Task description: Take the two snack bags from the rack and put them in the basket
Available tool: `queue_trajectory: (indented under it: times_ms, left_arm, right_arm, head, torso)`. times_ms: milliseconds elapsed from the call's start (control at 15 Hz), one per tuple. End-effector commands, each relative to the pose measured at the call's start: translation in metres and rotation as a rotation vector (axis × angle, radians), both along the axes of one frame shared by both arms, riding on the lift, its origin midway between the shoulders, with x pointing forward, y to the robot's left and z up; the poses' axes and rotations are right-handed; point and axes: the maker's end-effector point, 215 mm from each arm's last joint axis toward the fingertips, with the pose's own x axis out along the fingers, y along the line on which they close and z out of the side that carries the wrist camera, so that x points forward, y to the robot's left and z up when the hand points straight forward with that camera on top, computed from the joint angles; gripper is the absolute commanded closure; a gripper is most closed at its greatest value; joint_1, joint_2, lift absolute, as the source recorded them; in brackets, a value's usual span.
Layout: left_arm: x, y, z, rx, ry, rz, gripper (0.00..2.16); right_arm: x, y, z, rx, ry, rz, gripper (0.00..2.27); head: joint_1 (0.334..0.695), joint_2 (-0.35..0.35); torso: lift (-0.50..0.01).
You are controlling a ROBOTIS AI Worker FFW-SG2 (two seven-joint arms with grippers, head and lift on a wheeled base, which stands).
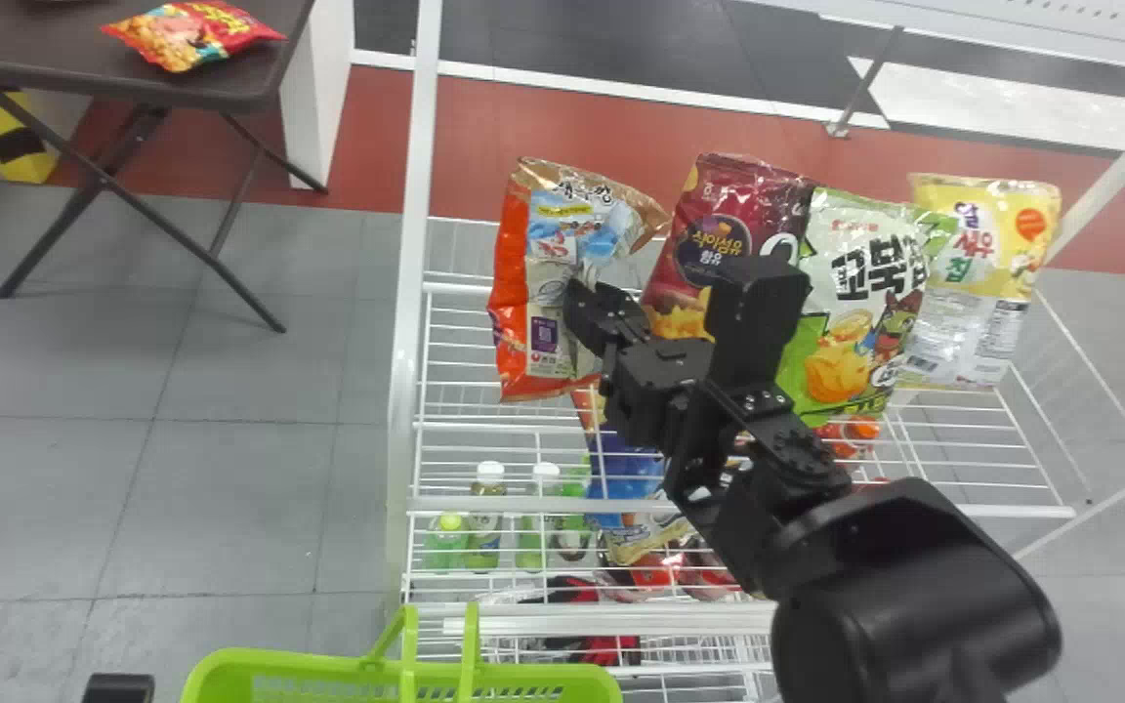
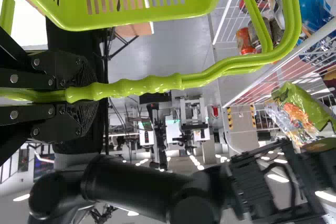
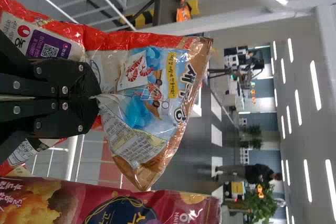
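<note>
Head view: orange snack bag (image 1: 533, 264) is gripped by right gripper (image 1: 580, 290) at rack (image 1: 407, 371), beside maroon bag (image 1: 709, 229). Basket (image 1: 274, 658) is seen at bottom edge. Left wrist view: basket handle (image 2: 152, 85) is clamped by left gripper (image 2: 89, 97). Right wrist view: orange snack bag is pinched.

Basket (image 1: 270, 661): lime green. Rack (image 1: 406, 342): white. Its leftmost snack bag (image 1: 514, 322): orange-red, tan upper edge, light-blue panel. Second bag (image 1: 719, 205): maroon. Third bag (image 1: 846, 283): green and white. Fourth bag (image 1: 982, 264): yellow above white. Floor (image 1: 250, 488): grey, brick-red band.
</note>
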Motion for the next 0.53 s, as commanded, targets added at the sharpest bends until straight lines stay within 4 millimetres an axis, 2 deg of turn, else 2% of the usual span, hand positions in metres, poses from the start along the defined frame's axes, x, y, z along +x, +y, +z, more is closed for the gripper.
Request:
queue_trajectory:
  times_ms: [0,267,467]
  left_arm:
    - [-0.001,-0.001,0.001,-0.003,-0.001,-0.002,1.72]
    - [-0.007,-0.005,0.003,-0.011,0.004,-0.012,1.72]
    - [-0.009,-0.005,0.007,-0.016,0.001,-0.012,1.72]
  right_arm:
    - [-0.013,-0.005,0.009,0.051,0.008,0.047,2.25]
    - [-0.028,-0.001,0.01,0.116,0.03,0.145,2.25]
    - [-0.061,-0.001,0.02,0.098,0.065,0.152,2.25]
  head:
    - [0.695,-0.255]
    - [0.695,-0.269]
    - [0.695,-0.283]
  torso:
    - [-0.011]
    - [-0.011]
    - [-0.011]
